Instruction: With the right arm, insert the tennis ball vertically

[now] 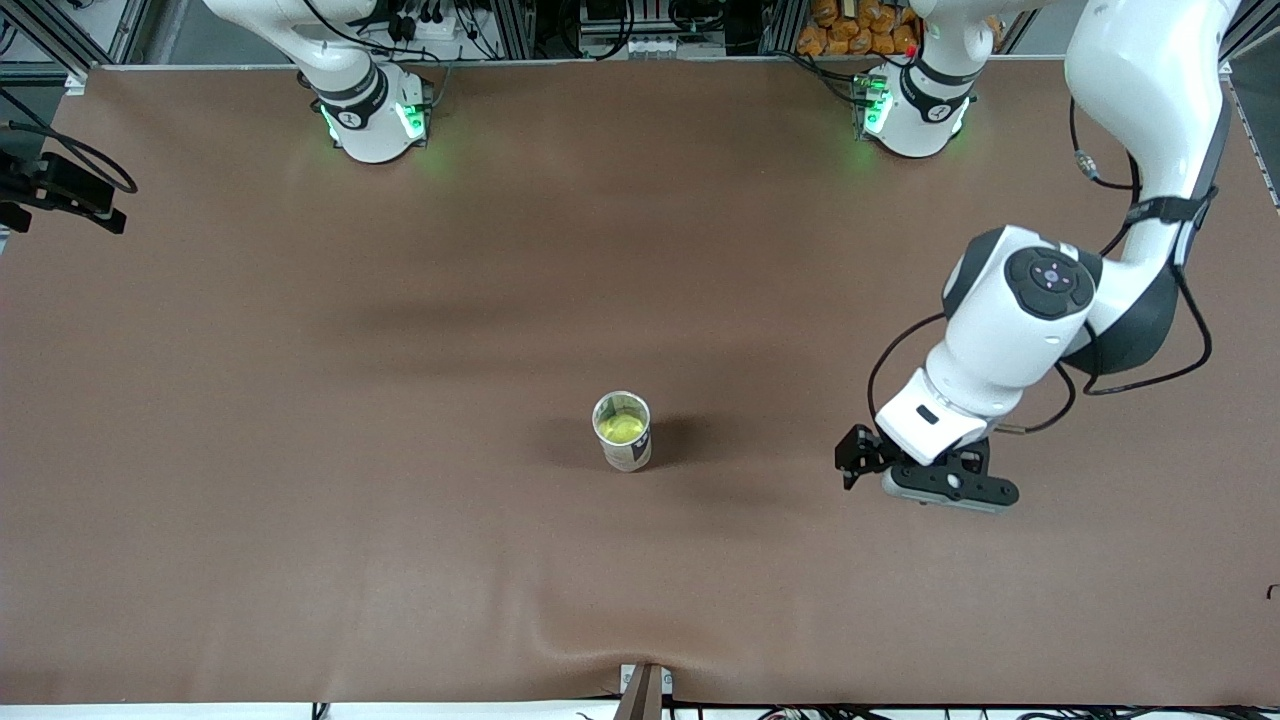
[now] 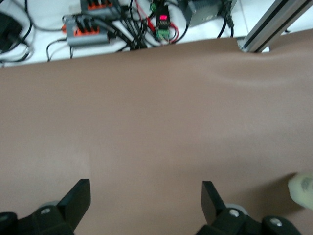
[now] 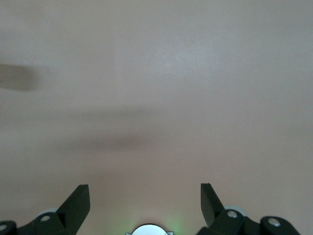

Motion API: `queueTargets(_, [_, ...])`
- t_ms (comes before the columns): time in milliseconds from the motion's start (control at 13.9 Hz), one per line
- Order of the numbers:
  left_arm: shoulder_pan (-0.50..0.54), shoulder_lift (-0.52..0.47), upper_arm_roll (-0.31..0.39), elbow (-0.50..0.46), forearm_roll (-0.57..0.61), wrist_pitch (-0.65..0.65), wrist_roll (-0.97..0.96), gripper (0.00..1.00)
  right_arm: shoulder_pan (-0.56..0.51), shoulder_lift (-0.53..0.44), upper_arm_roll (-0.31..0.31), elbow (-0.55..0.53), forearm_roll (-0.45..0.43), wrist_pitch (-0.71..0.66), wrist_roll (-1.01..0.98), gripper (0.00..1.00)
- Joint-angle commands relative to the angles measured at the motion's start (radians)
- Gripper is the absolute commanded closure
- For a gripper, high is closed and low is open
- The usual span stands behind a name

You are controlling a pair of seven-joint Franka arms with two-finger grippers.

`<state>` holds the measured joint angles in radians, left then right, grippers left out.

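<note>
A yellow-green tennis ball (image 1: 622,428) sits inside an upright paper cup (image 1: 629,455) near the middle of the brown table. The cup's edge also shows in the left wrist view (image 2: 303,188). My left gripper (image 1: 852,462) hovers over the table beside the cup, toward the left arm's end; it is open and empty in its wrist view (image 2: 145,196). My right gripper (image 3: 145,196) is open and empty, high over bare table off to the side of its own base (image 3: 149,230). Its hand is at the edge of the front view; that arm's base (image 1: 368,115) shows too.
A metal bracket (image 1: 643,690) sits at the table edge nearest the front camera. Cables and power strips (image 2: 122,24) lie past that edge in the left wrist view. My right gripper is in the air at the right arm's end.
</note>
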<state>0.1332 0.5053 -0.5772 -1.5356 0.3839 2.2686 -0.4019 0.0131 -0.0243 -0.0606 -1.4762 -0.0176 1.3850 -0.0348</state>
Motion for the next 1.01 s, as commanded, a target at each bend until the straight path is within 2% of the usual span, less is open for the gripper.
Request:
queueTargets(0, [0.005, -0.095, -0.009, 0.008, -0.022, -0.200, -0.041, 0.00, -0.016, 0.010, 0.010, 0.025, 0.002, -0.009, -0.017, 0.00])
queueTargets(216, [0.017, -0.183, -0.003, 0.008, -0.014, -0.381, -0.037, 0.00, -0.016, 0.010, 0.010, 0.025, 0.002, -0.009, -0.017, 0.00])
queueTargets(359, [0.038, -0.235, 0.014, 0.009, -0.010, -0.443, -0.031, 0.00, -0.016, 0.010, 0.010, 0.025, 0.002, -0.011, -0.017, 0.00])
queueTargets(503, [0.084, -0.255, 0.016, 0.020, -0.007, -0.448, -0.028, 0.00, -0.016, 0.010, 0.010, 0.025, 0.002, -0.011, -0.019, 0.00])
queueTargets(647, [0.100, -0.243, 0.019, 0.084, -0.007, -0.448, -0.026, 0.00, -0.021, 0.010, 0.010, 0.025, 0.002, -0.011, -0.019, 0.00])
queueTargets(934, [0.143, -0.278, 0.013, 0.091, -0.019, -0.471, -0.017, 0.00, -0.042, 0.012, 0.016, 0.025, 0.004, -0.011, -0.019, 0.00])
